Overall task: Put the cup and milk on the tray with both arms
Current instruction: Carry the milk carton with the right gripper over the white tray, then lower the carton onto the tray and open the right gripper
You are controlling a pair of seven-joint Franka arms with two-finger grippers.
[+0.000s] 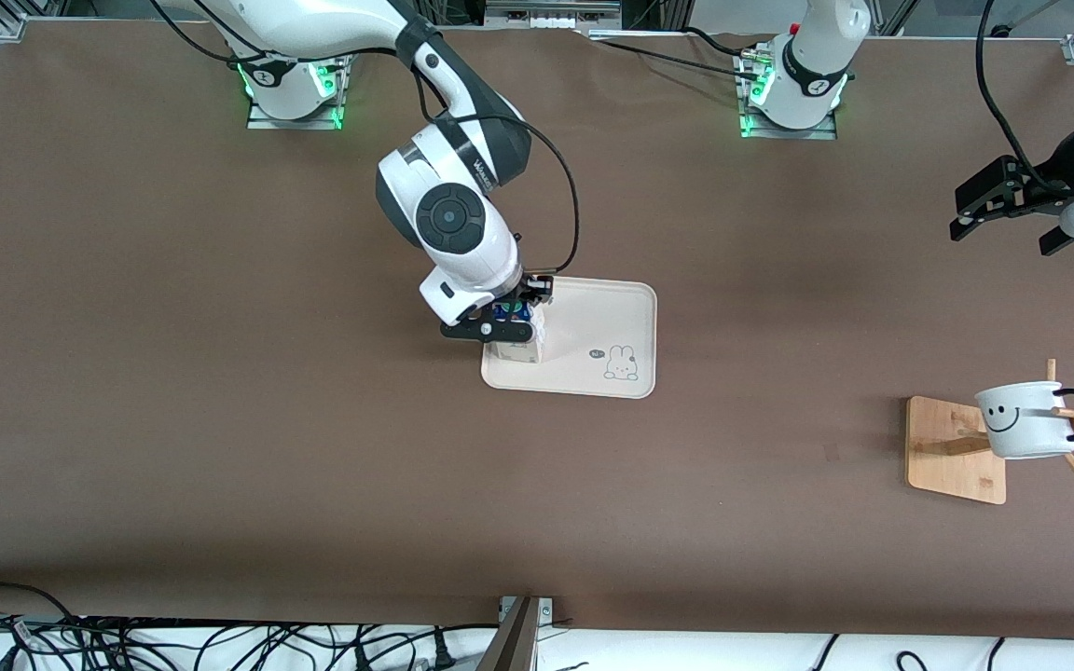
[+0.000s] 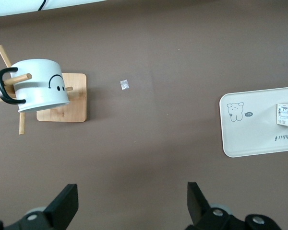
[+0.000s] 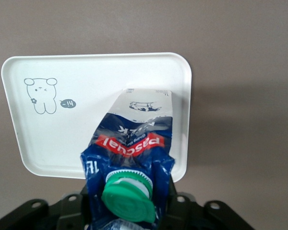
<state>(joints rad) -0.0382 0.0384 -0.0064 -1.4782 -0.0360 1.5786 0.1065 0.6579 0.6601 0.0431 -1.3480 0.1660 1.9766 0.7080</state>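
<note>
Reaching down, right gripper (image 1: pixel 500 317) at milk (image 1: pixel 516 347)

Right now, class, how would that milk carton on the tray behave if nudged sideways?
The milk carton stands tall on a small base on the tray, so it may tip. Its top looks crumpled, so probably soft. The right gripper sits around it.

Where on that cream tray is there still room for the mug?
The tray is bare from the rabbit drawing up to its rim toward the robots' bases. It is crowded at the right arm's end, where the right gripper is around the milk.
</note>
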